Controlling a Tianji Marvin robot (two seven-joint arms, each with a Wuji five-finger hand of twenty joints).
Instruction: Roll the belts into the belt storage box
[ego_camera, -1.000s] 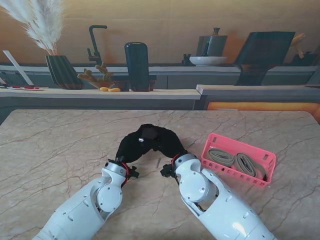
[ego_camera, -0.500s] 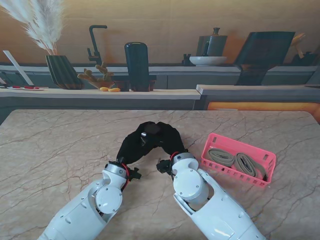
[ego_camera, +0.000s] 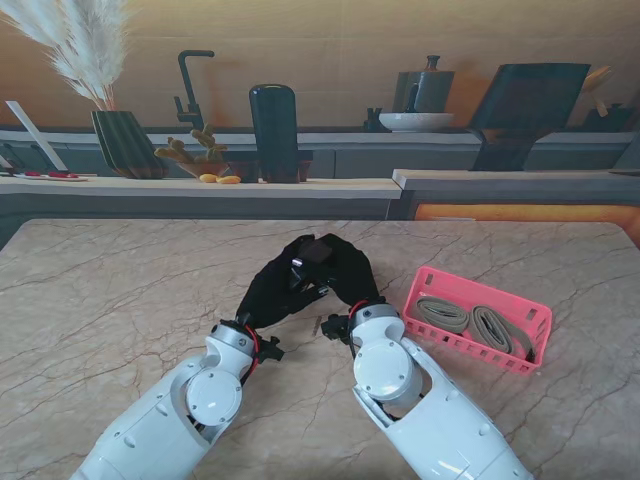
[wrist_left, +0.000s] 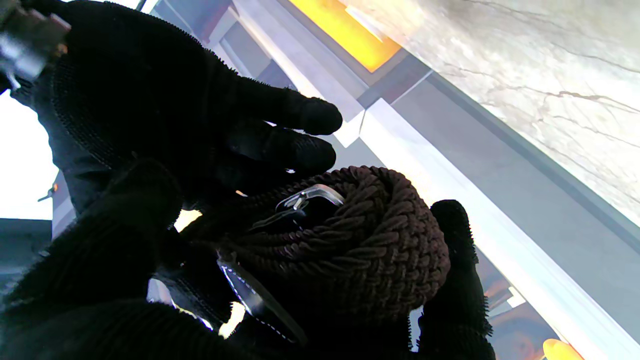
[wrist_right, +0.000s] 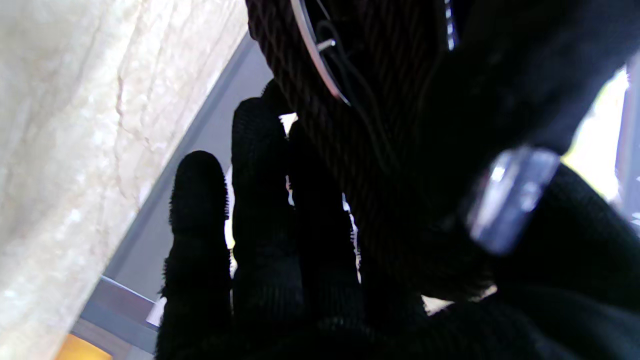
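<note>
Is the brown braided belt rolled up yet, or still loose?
Rolled. The left wrist view shows the brown braided belt wound into a tight coil around its buckle, held between both hands, not in the pink box.

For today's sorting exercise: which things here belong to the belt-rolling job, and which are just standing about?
Job: brown braided belt, left hand, right hand, pink basket, two rolled belts.
Standing about: pampas grass, black tap, bowl.
</note>
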